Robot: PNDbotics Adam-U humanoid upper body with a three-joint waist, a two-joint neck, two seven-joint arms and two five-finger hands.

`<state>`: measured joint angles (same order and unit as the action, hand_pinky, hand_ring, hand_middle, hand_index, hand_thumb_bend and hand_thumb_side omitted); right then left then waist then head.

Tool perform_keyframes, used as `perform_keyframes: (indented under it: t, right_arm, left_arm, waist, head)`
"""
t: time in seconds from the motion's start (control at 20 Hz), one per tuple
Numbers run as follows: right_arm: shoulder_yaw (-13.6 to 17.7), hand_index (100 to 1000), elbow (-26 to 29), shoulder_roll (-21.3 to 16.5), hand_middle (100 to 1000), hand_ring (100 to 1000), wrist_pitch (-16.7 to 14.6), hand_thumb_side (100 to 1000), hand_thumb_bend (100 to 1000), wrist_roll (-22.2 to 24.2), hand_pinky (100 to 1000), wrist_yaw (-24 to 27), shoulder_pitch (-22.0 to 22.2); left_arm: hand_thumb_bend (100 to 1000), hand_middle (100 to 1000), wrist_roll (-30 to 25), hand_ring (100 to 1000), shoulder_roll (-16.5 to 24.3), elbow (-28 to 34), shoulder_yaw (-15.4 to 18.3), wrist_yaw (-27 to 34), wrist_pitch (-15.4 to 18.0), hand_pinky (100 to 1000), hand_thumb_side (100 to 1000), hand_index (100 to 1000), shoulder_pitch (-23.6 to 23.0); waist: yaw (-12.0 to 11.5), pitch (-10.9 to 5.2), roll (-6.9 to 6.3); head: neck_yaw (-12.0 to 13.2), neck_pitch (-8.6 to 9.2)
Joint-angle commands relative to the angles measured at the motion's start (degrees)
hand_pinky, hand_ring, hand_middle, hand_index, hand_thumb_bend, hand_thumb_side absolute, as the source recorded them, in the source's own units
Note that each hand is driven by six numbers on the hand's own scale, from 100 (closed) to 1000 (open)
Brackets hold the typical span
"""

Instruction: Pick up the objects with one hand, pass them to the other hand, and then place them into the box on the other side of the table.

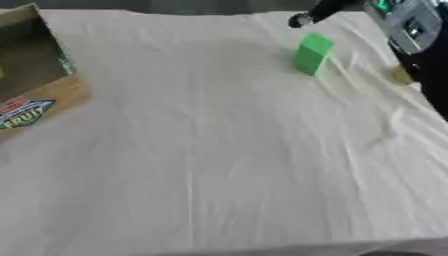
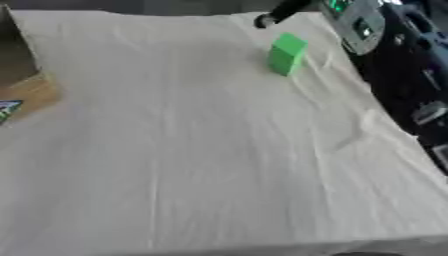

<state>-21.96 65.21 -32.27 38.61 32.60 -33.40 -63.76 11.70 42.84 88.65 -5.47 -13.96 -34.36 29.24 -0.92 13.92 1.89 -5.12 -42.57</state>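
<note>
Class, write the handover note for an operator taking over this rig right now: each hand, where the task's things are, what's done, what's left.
Right hand: the grey gripper and a dark finger show at the far right, above the green block; open or shut can't be told.
Left hand: not in view.
Green block: standing on the white cloth, far right, untouched.
Cardboard box: far left edge, flap open.
Done: nothing visible yet.
Left: pick up the block, pass it across, place it into the box.
</note>
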Motion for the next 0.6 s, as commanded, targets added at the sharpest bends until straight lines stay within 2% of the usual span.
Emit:
perform_keyframes:
  t: [0.05,0.6]
  right_arm:
    - [0.6,864,-0.3,-2.0,824,880,12.9,416,596,13.5,907,0.7,-0.7]
    - [1.5,859,-2.2,-2.3,819,880,12.3,391,619,11.6,904,2.2,0.4]
  left_arm:
    - [100,674,-0.1,740,2.3,1.1,0.5,-0.5,0.2,602,695,818,1.0]
    - [100,676,-0.1,741,2.3,1.5,0.7,-0.3,0.1,605,702,818,1.2]
  waist:
    - [-0.2,-0.63,-0.07]
    - [-0.8,0.70,0.02]
  head:
    - [-0.3,0.80]
    - [-0.9,1.86]
